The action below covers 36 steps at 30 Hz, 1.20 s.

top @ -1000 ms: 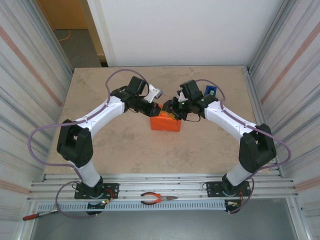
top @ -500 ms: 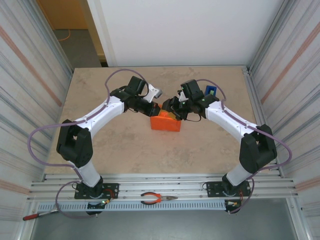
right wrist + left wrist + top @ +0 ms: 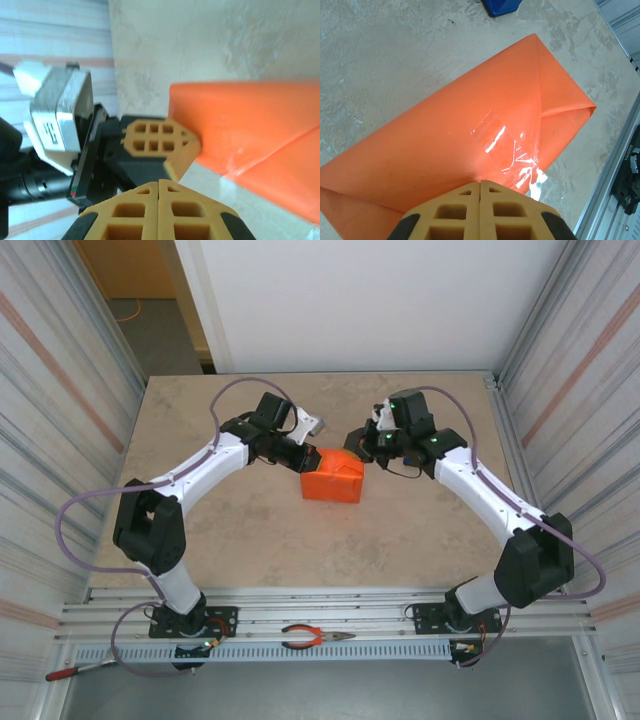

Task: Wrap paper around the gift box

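Orange paper fully covers the gift box, which sits mid-worktop, nearer the far edge. Clear tape lies across one seam. Left gripper: fingers pressed together, tips against the box's left end. Right gripper: pressed together, holding nothing, just beside the box's far right corner.

1. Up high behind the 2 arm bases, looking down and forward over the whole table, well back from it.
2. Riding the left wrist, tilted down, right up close on the paper, own fingers at the bottom edge.
3. Riding the right wrist, raised and tilted down, close in, facing the left gripper at the paper's corner.
4. Shared by all 3: that orange paper.
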{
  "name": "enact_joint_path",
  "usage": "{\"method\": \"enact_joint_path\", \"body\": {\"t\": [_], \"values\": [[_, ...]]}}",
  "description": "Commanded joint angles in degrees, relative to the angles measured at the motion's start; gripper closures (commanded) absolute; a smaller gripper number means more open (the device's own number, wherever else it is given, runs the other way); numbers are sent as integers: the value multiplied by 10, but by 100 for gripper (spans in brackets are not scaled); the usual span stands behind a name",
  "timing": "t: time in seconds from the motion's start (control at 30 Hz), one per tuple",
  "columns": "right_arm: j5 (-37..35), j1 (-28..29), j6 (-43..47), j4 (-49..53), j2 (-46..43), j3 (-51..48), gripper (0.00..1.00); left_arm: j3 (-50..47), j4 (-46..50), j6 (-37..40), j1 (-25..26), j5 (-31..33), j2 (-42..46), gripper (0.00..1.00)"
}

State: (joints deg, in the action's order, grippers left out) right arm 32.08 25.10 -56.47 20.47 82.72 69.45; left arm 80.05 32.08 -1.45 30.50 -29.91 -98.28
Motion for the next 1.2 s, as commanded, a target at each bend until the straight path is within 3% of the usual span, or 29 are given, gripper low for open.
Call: {"method": "enact_joint_path", "body": {"t": [0.0, 0.27, 0.73, 1.17], "values": [[21, -20, 8, -41, 2, -33, 100, -26, 39, 10, 8, 22, -4, 100], [37, -16, 12, -89, 42, -54, 100, -27, 36, 10, 7, 21, -6, 100], [41, 6, 32, -42, 90, -61, 100, -30, 36, 11, 8, 22, -5, 100], [55, 20, 50, -42, 95, 17, 100, -29, 35, 11, 8, 21, -5, 100]]}}
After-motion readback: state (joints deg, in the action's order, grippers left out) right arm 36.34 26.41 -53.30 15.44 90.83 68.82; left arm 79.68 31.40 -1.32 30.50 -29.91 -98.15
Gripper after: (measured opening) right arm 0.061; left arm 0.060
